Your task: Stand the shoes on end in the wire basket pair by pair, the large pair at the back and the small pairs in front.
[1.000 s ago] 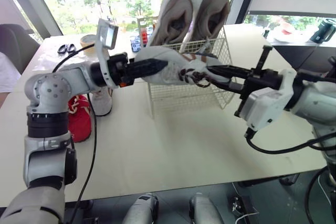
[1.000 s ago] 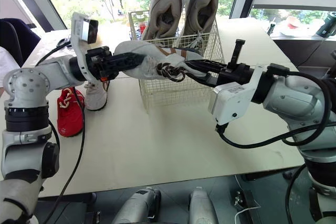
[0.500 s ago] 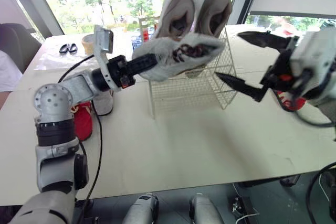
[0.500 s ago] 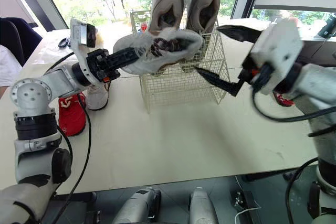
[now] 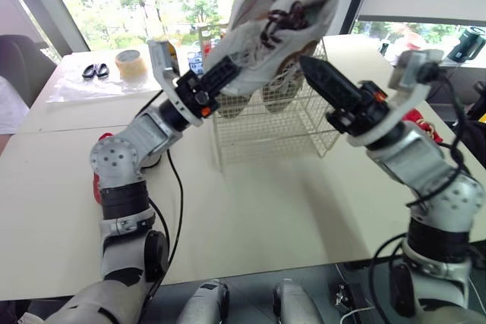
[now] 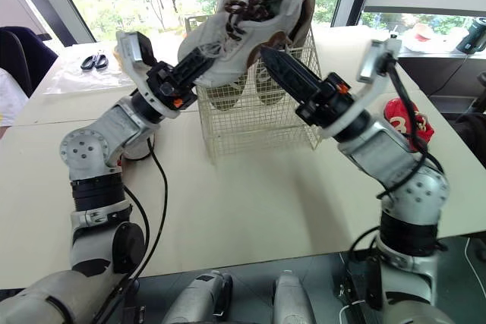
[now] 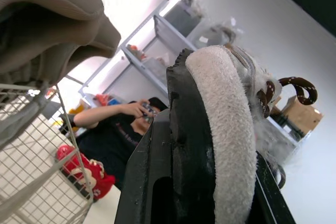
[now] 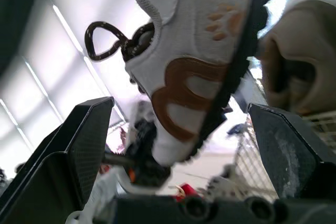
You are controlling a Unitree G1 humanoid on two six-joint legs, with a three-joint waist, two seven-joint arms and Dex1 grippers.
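my left gripper point(image 5: 228, 70) clamped on white sneaker point(image 5: 285, 32), toe end; right gripper point(image 5: 315, 73) spread wide, empty. shoe looks light, upper floppy; reckon stiff sole edge safest grab.

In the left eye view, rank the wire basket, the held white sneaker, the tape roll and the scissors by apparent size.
1. white wire basket
2. white brown-laced sneaker
3. tan tape roll
4. black-handled scissors

My left gripper point(image 5: 225, 68) now lifts the white shoe point(image 5: 275, 42) above the wire basket point(image 5: 304, 128); my right gripper point(image 5: 320, 80) has let go.
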